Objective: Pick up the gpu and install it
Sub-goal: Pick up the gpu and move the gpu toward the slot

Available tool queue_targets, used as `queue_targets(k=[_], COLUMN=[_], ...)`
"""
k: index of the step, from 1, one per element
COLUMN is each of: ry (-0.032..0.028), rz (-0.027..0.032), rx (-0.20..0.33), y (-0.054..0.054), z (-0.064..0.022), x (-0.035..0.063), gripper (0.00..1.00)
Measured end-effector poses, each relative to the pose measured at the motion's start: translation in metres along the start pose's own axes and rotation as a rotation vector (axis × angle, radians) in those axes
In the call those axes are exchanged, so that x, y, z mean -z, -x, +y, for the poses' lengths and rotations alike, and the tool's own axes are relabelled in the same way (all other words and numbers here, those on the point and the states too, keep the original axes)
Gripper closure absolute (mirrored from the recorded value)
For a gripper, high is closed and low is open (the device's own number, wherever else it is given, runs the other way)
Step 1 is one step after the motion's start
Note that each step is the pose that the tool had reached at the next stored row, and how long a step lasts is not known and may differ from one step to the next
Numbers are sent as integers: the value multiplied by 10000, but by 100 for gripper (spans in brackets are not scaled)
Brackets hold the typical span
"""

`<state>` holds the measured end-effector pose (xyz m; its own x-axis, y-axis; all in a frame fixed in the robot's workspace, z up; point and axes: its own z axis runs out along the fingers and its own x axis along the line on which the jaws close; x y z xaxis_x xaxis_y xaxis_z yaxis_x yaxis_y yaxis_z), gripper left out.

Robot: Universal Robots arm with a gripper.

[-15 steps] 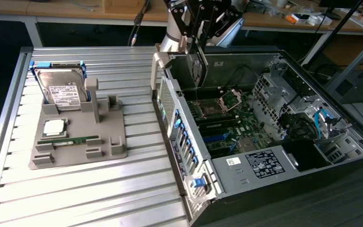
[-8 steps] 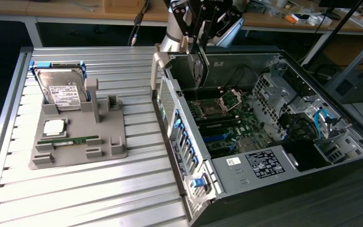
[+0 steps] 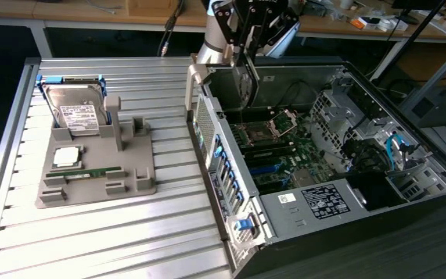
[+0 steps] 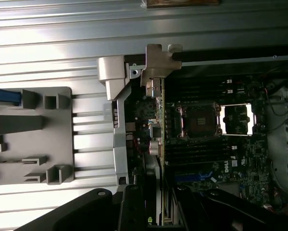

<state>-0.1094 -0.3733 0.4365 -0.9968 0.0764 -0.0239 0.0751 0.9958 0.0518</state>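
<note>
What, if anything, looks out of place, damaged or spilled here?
Nothing stands out. The tool holds the gpu edge-down over the open computer case; the hard drive and memory stick sit in their grey holder. No spill or damage shows.

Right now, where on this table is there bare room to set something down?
Free: the slatted table between the grey tray and the exterior view's bottom edge, plus the strip between tray and computer case. Crowded: the tray's far end with the hard drive, and inside the case, where the gripper holds the gpu.
</note>
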Motion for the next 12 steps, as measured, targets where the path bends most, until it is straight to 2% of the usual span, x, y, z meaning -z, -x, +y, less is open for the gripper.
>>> queue_targets(k=[12], ry=[-1], rz=[0], rx=[0], y=[57], z=[4], x=[-4], gripper=[73])
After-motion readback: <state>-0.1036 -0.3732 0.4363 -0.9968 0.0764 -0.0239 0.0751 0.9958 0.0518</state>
